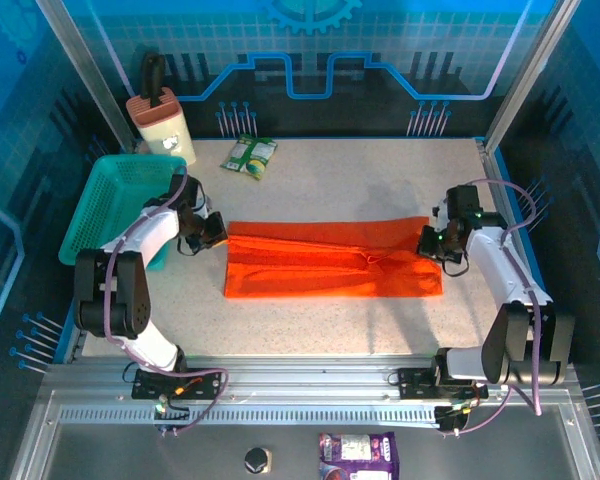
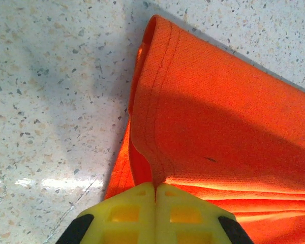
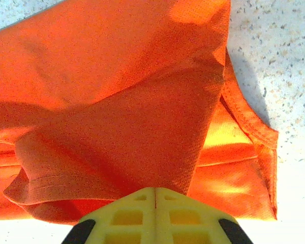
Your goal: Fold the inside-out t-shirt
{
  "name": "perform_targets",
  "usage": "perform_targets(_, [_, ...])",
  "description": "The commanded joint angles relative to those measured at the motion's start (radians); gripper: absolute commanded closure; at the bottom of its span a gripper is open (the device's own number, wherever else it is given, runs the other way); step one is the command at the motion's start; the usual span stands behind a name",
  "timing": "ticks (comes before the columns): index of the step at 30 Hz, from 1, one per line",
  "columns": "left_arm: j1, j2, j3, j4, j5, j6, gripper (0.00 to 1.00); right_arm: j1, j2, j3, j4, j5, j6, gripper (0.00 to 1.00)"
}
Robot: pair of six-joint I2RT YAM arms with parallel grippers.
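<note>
The inside-out t-shirt (image 1: pixel 330 265) lies as a long orange-red band across the middle of the table, folded lengthwise. My left gripper (image 1: pixel 218 232) is shut on its left end, where a hemmed edge (image 2: pixel 157 101) rises from the table into the closed yellow fingers (image 2: pixel 134 211). At the right end my right gripper (image 1: pixel 432 243) is shut on a lifted flap of the t-shirt (image 3: pixel 127 127), which hangs over the layers lying flat below (image 3: pixel 239 173). Both pairs of jaws are pressed together with cloth pinched at their tips.
A teal mesh basket (image 1: pixel 105 205) stands at the table's left edge beside the left arm. A beige holder with a black handle (image 1: pixel 158 118) and a green packet (image 1: pixel 250 155) sit at the back. A purple packet (image 1: pixel 357 455) lies below the front rail.
</note>
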Motion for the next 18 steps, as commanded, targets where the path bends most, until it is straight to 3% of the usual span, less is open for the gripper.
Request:
perform_targets(1, [0.011, -0.027, -0.029, -0.03, 0.007, -0.015, 1.0, -0.014, -0.035, -0.02, -0.033, 0.022, 0.033, 1.0])
perform_targets(9, [0.01, -0.001, -0.073, -0.001, 0.03, -0.033, 1.0, -0.013, -0.055, -0.106, 0.001, 0.02, 0.068, 1.0])
perform_targets(10, [0.01, 0.003, -0.076, -0.001, 0.024, -0.036, 0.98, -0.013, -0.056, -0.132, 0.007, 0.019, 0.08, 0.96])
perform_targets(13, [0.01, -0.016, -0.082, -0.005, -0.008, -0.046, 0.77, -0.012, -0.074, -0.151, 0.001, 0.033, 0.105, 0.69])
perform_targets(14, [0.01, -0.031, -0.08, -0.008, -0.022, -0.051, 0.71, -0.009, -0.089, -0.15, -0.002, 0.036, 0.11, 0.64])
perform_targets(18, [0.009, -0.062, -0.045, -0.031, -0.026, -0.056, 0.67, 0.004, -0.121, -0.119, -0.014, 0.051, 0.114, 0.6])
